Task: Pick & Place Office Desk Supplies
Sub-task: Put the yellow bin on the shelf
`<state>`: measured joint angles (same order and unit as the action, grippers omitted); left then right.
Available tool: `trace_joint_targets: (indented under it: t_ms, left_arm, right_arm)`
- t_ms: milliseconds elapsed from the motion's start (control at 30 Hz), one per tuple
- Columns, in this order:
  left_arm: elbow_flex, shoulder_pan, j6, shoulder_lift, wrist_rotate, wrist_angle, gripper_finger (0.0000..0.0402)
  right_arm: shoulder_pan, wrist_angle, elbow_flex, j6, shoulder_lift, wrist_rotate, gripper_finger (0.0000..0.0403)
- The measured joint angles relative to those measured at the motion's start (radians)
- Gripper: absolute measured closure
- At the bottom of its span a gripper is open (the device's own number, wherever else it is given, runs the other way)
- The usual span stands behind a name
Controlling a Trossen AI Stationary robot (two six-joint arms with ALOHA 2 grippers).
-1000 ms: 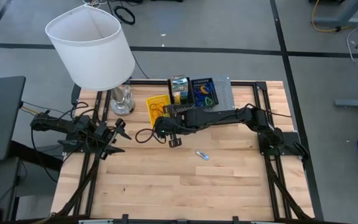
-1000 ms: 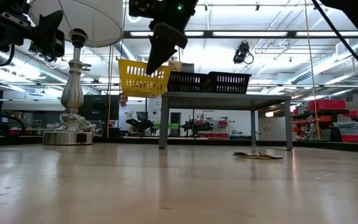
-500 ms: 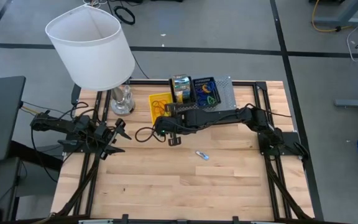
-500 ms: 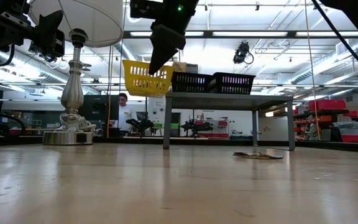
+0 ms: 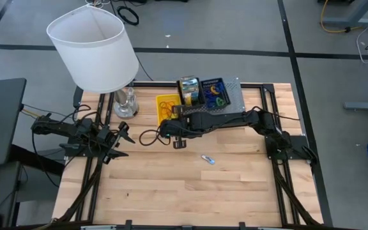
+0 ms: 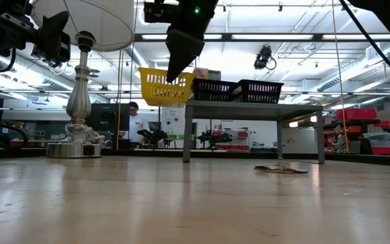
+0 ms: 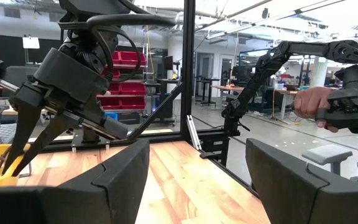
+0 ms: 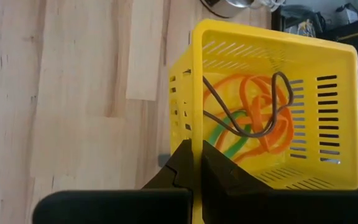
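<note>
My right gripper is shut on a yellow basket, which holds orange, green and brown rubber bands. The basket hangs tilted above the table, beside two black baskets on a grey stand. Those baskets hold blue and green bands and a yellow-green box. A small blue-white item lies on the wood. My left gripper waits open at the table's left edge. My right gripper pinches the rim of one basket wall, with one finger outside the wall and one inside. The fingers slant down from the table's right side. The basket is clear of the tabletop and tilted. Whether it touches the black baskets I cannot tell.
A tall lamp with a big white shade stands on its silver base at the far left. Bare wood stretches across the near half of the table. A person's hand shows in the room beyond the right arm.
The yellow basket, held in my right gripper, has swung toward the black baskets as the wrist turned. The grey stand with the black baskets has shifted a little toward the table's right edge.
</note>
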<state>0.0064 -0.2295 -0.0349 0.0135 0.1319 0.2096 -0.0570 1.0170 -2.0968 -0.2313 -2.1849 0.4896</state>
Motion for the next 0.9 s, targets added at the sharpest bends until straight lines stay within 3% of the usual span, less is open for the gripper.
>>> trace_joint_targets:
  t_ms: [900]
  left_arm:
    - [0.0, 0.0, 0.0, 0.001, 0.0, 0.0, 0.0133]
  right_arm:
    - [0.0, 0.043, -0.001, 0.051, 0.001, 0.04, 0.0396]
